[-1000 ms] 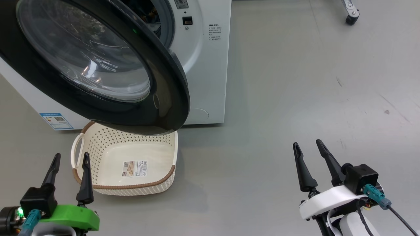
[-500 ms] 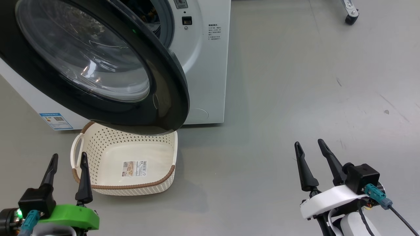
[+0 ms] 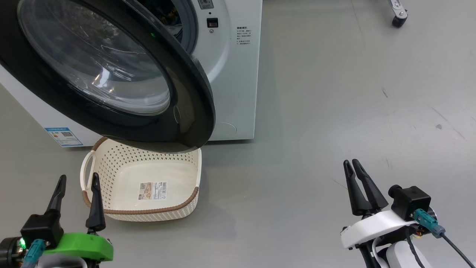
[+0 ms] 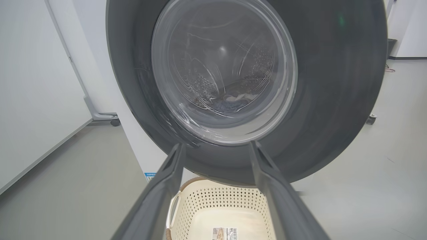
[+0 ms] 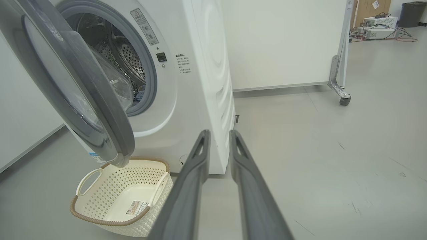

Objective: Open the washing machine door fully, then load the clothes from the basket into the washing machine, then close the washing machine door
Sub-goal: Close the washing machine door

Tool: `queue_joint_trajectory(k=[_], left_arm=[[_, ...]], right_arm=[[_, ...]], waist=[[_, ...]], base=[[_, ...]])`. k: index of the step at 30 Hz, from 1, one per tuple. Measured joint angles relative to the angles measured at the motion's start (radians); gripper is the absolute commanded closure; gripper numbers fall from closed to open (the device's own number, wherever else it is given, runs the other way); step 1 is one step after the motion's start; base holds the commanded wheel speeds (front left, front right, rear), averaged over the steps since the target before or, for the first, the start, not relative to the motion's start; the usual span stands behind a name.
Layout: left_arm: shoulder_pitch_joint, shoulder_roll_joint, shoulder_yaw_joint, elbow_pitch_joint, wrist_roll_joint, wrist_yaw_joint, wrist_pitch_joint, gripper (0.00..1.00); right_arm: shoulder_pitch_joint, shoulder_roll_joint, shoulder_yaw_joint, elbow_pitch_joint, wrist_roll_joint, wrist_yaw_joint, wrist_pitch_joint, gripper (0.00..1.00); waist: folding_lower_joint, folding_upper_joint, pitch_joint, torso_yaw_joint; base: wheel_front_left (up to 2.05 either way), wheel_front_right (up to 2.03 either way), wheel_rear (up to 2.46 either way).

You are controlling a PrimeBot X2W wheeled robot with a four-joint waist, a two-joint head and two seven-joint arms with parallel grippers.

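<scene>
Since the cream-white perforated plastic basket (image 3: 148,213) lies empty on the floor (image 3: 297,130) under the half-open glossy black round door (image 3: 186,108), both hands are held back unladen: left hand (image 3: 79,176) spread wide, right hand (image 3: 350,162) narrow.

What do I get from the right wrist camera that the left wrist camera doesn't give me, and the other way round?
Right wrist view: the grey gasket round the open mouth of the washing machine, its white side, a wheeled white panel. Left wrist view: the glass window head-on, framed by the open left tool. Both: the washing machine door and the empty basket with its label.
</scene>
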Motion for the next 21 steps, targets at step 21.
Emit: queue_joint_trajectory(k=[21], left_arm=[[0.001,-0.032,0.006,0.002,0.024,-0.034,0.000,0.00]], right_arm=[[-0.164,-0.001,0.252,-0.426,0.060,0.000,0.000,1.00]], waist=[[0.0000,0.0000,0.001,0.033]], base=[[0.00,0.00,0.00]])
